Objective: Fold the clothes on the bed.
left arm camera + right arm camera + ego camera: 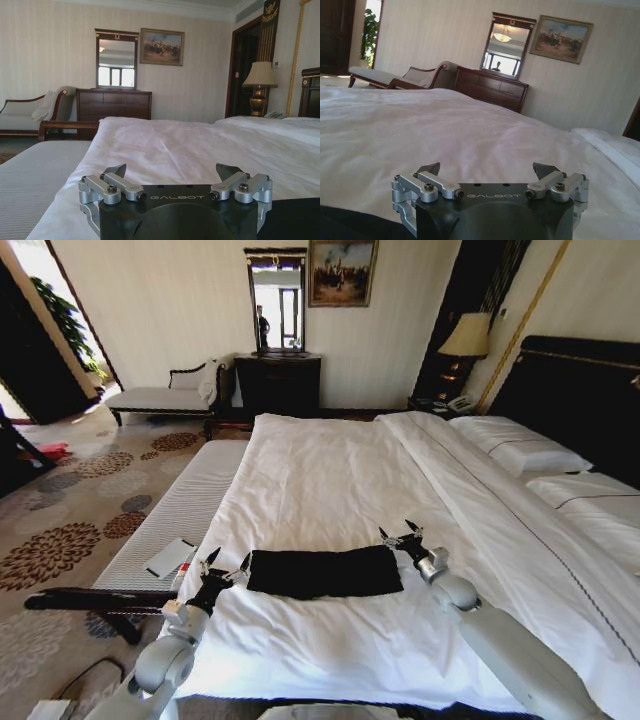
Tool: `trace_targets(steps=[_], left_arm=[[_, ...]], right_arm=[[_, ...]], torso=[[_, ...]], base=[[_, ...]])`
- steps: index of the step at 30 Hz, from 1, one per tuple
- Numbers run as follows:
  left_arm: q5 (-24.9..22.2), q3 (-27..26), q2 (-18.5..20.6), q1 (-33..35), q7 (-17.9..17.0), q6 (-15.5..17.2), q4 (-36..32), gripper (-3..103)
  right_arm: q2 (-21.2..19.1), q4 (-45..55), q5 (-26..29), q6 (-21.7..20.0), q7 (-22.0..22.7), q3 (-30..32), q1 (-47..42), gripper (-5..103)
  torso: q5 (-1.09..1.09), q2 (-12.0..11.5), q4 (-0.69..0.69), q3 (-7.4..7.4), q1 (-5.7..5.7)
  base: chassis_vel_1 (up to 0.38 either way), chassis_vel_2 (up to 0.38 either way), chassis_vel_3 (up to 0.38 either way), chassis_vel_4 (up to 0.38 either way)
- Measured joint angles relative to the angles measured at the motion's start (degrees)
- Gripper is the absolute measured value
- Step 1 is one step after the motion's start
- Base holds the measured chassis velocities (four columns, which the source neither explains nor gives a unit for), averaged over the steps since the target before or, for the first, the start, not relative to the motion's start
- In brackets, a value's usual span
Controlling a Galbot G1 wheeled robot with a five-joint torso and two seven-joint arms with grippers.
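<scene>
Lying on the white bed (330,480) near its foot: black top (325,571), already a narrow band, long axis running 9 to 3 o'clock in the head view. Flanking it, one claw at each short end. Left claw (227,562) just beside the 9 o'clock end, fingers spread wide, empty, low over the sheet. Right claw (399,532) just off the far corner at the 3 o'clock end, toward 2 o'clock from the top's middle, likewise spread wide and holding nothing. Roughly equal in reach, the left a shade closer to its edge. Judging by the layout: each end within easy reach of its own arm, so next fold likely across the long axis, end toward end. Padded bench (185,505) along the bed's 9 o'clock side, untouched.
</scene>
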Motion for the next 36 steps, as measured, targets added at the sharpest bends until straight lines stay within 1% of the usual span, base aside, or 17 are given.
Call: trace_targets(steps=[1,4,7,9,11,15,16,18,20,26,36], left_arm=[[0.00,0.00,0.00,0.00,0.00,0.00,0.00,100],[0.20,-2.56,-1.25,3.42,0.13,0.00,-1.57,100],[0.20,-4.40,-2.18,5.64,0.85,-0.33,-2.02,100],[-0.11,-5.43,-2.86,6.98,1.36,-0.75,-2.00,100],[-0.28,-5.60,-3.05,7.15,1.41,-0.81,-1.94,100],[-1.26,-5.60,-3.47,7.26,1.56,-0.87,-1.89,100],[-1.26,-5.60,-3.47,7.26,1.56,-0.87,-1.89,100],[-1.54,-5.46,-3.47,7.19,1.58,-0.85,-2.07,100],[-1.89,-5.34,-3.38,7.00,1.58,-0.66,-2.34,100],[-2.29,-5.29,-3.17,6.79,1.54,-0.35,-2.70,100],[-3.04,-6.03,-3.17,6.92,1.42,-0.06,-3.34,100]], right_arm=[[0.00,0.00,0.00,0.00,0.00,0.00,0.00,100],[0.10,-2.37,-3.37,1.35,-0.95,-3.18,3.31,100],[-0.09,-3.20,-5.09,1.85,-1.18,-4.94,5.39,100],[-0.79,-3.81,-7.34,2.42,-1.35,-7.10,7.69,100],[-1.10,-3.95,-8.31,2.68,-1.45,-7.72,8.27,100],[-2.75,-4.25,-15.74,5.00,-2.90,-10.31,9.27,100],[-2.75,-4.25,-15.74,5.00,-2.90,-10.31,9.27,100],[-3.14,-4.19,-18.47,6.10,-3.55,-10.69,8.83,100],[-3.33,-4.45,-20.07,7.06,-4.11,-10.74,8.42,100],[-3.85,-4.37,-21.42,8.04,-4.60,-10.65,7.69,100],[-5.90,-0.66,-23.37,8.99,-4.81,-9.01,2.80,100]], torso=[[0.00,0.00,0.00,0.00,0.00],[0.01,0.00,-0.02,0.00,0.00],[0.00,0.00,0.00,0.00,-0.01],[-0.01,0.00,0.02,-0.01,0.00],[-0.01,0.00,0.02,-0.01,0.00],[0.00,0.00,-0.02,0.00,0.00],[0.00,0.00,-0.02,0.00,0.00],[0.00,0.00,-0.02,-0.01,0.00],[0.00,0.00,-0.01,-0.01,-0.01],[0.00,0.00,0.00,-0.01,0.00],[0.00,0.00,-0.01,-0.01,-0.01]], base=[[0.000,0.000,0.000,0.000],[0.000,0.000,0.000,0.000],[0.000,0.000,0.000,0.000],[0.000,0.000,0.000,0.000],[0.000,0.000,0.000,0.000],[0.000,0.000,0.000,0.000],[0.000,0.000,0.000,0.000],[0.000,0.000,0.000,0.000],[0.000,0.000,0.000,0.000],[0.000,0.000,0.000,0.000],[0.000,0.000,0.000,0.000]])
